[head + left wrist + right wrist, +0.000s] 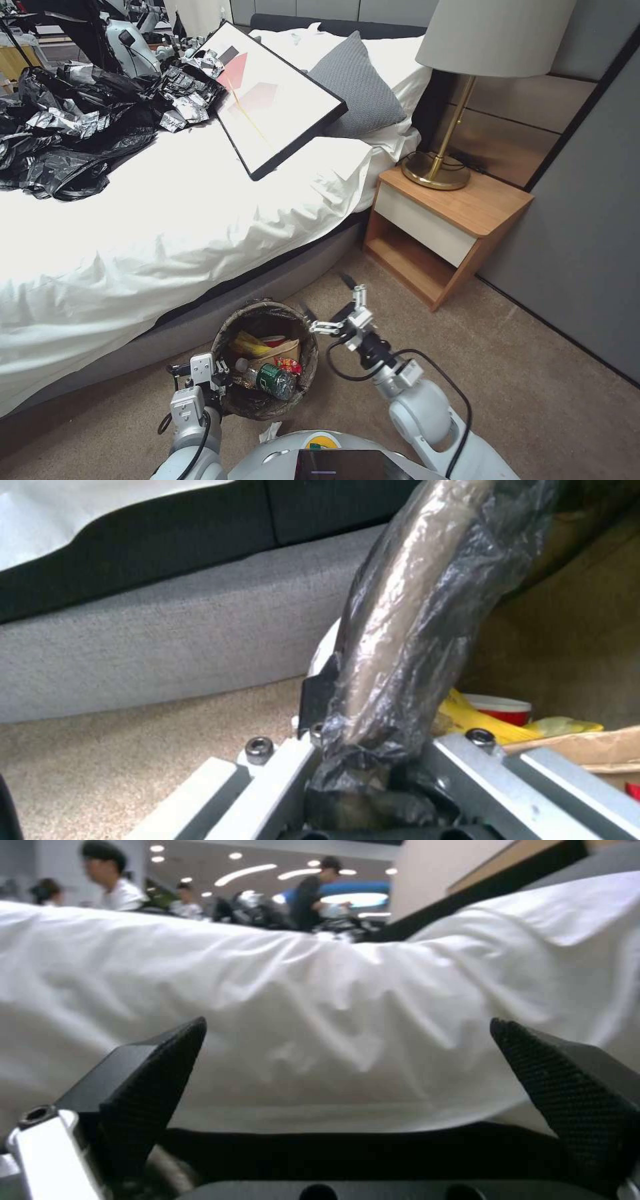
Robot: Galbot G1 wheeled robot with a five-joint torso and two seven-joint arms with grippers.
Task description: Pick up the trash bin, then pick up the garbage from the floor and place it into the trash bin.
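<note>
The trash bin point(235, 397), a round bucket with a dark bag over its rim, is beside the bed in the head view. My left gripper point(217, 377) is shut on its near-left rim; the left wrist view shows the bagged rim point(407, 630) pinched in that gripper point(373, 725). Inside lie garbage pieces: a yellow wrapper point(249, 344), tan paper point(285, 349), a red wrapper point(288, 365) and a green-labelled bottle point(268, 377). A white tissue point(270, 432) lies on the carpet just in front of the bin. My right gripper point(328, 297) hovers open over the bin's right rim, its fingers point(150, 1080) empty.
The bed point(153, 227) with its white sheet runs along the left, carrying a heap of black bags point(73, 127), a framed picture point(267, 93) and a grey pillow point(357, 83). A wooden nightstand point(447, 227) with a lamp point(460, 80) stands ahead on the right, against a grey wall. Open carpet point(533, 387) lies to the right.
</note>
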